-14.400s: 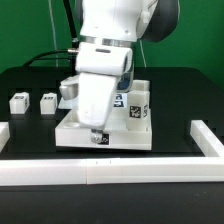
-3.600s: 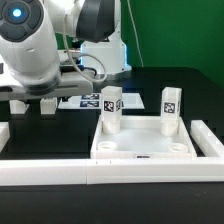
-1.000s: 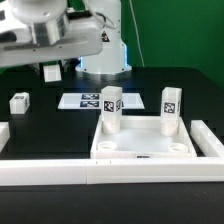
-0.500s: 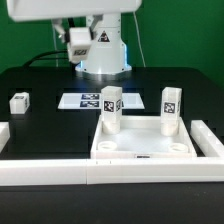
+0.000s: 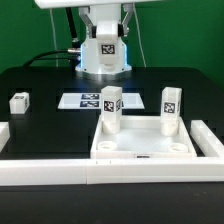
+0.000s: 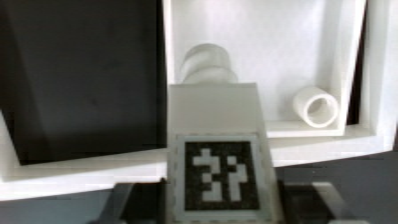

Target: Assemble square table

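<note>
Fingers (image 6: 139,201) – leg block (image 6: 217,130) btw. them

The leg block (image 5: 107,45) gripped in the claw (image 6: 219,198) has risen from the tabletop (image 5: 50,125) at the exterior view's left, where two loose blocks lay and only one block (image 5: 18,101) is left. It has swung to the top centre. The arm (image 5: 105,14) has climbed nearly out of frame.
</note>
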Action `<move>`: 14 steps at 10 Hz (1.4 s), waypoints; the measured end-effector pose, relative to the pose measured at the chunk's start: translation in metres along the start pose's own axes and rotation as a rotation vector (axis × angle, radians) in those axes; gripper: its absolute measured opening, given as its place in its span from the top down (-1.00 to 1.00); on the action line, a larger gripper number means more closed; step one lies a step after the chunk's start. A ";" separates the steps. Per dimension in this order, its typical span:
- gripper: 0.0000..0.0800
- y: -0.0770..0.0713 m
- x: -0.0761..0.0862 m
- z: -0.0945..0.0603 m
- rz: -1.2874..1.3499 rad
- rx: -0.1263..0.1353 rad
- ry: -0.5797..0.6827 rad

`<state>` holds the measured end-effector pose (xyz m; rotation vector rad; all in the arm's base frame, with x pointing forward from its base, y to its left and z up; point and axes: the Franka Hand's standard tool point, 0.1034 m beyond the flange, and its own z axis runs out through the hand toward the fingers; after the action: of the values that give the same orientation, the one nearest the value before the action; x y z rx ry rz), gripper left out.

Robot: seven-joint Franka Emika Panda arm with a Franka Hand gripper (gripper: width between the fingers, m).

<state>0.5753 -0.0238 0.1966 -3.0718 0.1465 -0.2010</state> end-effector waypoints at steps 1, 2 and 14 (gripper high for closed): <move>0.27 0.001 0.002 0.001 -0.003 -0.009 0.086; 0.27 0.002 0.002 0.003 -0.005 -0.017 0.153; 0.27 -0.094 0.005 0.075 -0.123 -0.093 0.531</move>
<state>0.5988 0.0728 0.1294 -3.0357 -0.0123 -1.0386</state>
